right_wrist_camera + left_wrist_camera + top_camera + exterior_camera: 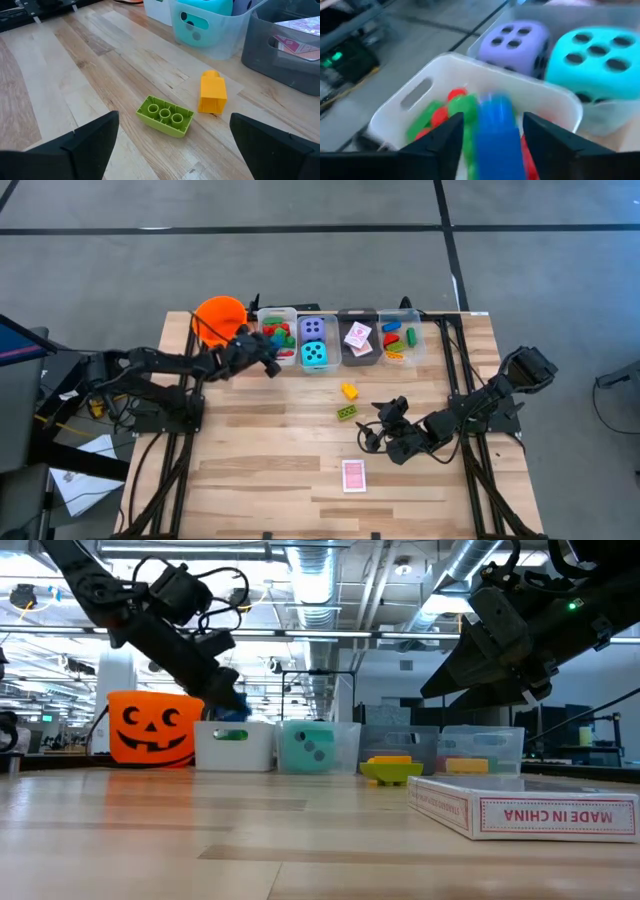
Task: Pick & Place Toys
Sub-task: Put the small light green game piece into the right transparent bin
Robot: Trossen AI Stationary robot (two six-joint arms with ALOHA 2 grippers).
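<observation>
Only wrist-visible: blurred blue brick point(496, 135) between fingers point(440, 145).

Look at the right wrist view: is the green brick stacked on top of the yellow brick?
No. The green brick lies flat on the table beside the yellow brick, with bare wood between them.

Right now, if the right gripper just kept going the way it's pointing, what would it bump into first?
Probably the green brick, which lies straight ahead of the open right gripper on the table. The yellow brick sits just beyond it; how far either lies is hard to judge.
</observation>
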